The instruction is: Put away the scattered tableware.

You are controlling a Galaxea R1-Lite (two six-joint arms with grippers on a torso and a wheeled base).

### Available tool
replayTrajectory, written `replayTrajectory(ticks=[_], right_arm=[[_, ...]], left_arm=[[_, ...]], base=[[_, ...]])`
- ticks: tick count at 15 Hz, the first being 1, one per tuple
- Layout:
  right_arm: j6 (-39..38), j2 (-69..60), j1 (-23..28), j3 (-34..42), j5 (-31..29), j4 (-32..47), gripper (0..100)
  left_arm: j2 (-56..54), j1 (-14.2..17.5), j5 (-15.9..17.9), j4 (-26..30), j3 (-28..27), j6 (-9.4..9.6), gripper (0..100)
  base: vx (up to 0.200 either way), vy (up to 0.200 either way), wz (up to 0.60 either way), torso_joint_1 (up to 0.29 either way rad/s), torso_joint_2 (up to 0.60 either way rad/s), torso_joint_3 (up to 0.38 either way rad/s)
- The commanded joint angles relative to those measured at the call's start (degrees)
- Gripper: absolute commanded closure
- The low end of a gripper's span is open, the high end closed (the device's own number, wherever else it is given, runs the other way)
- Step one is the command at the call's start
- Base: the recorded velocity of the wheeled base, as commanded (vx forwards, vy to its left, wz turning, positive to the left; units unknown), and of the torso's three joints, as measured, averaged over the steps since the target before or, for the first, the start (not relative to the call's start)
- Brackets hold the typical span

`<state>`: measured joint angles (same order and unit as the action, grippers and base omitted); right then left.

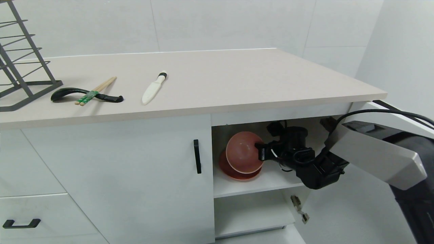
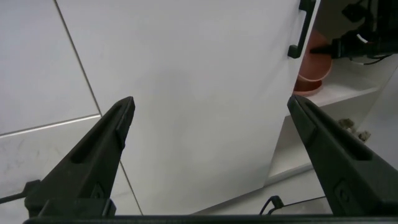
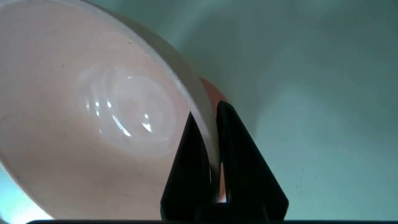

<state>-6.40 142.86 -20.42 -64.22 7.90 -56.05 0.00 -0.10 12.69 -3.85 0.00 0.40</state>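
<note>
Inside the open cabinet, my right gripper (image 1: 259, 151) is shut on the rim of a pink bowl (image 1: 242, 152), holding it tilted on its side above a darker red dish (image 1: 237, 172) on the upper shelf. The right wrist view looks into the bowl (image 3: 106, 112), with its rim pinched between the fingers (image 3: 233, 149). On the counter lie a black ladle (image 1: 73, 93), a pair of wooden chopsticks (image 1: 95, 90) across it, and a white spatula (image 1: 153, 88). My left gripper (image 2: 211, 124) hangs open in front of the closed white cabinet door (image 2: 199, 93).
A black wire dish rack (image 1: 20, 64) stands at the counter's far left. The closed left door has a black handle (image 1: 197, 156); a drawer handle (image 1: 21, 223) sits low left. The right door (image 1: 376, 154) is swung open. A lower shelf (image 1: 251, 211) lies beneath.
</note>
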Motion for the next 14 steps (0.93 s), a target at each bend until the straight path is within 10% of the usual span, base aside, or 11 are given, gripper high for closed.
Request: replayTrajectory(ticks=[1, 13, 14], right_arm=[[-0.10, 0.22, -0.32, -1.52, 0.01, 0.68, 100], [0.07, 2.77, -0.76, -1.79, -0.52, 2.70, 100], [0.07, 2.77, -0.85, -1.70, -0.52, 2.70, 0]], left_arm=[[0.00, 0.01, 0.58, -0.01, 0.00, -1.37, 0], [0.00, 0.01, 0.76, -0.01, 0.00, -2.60, 0], [0.00, 0.01, 0.76, -0.01, 0.00, -2.60, 0]], base=[[0.000, 0.000, 0.00, 0.000, 0.00, 0.000], [0.000, 0.000, 0.00, 0.000, 0.00, 0.000], [0.000, 0.000, 0.00, 0.000, 0.00, 0.000]])
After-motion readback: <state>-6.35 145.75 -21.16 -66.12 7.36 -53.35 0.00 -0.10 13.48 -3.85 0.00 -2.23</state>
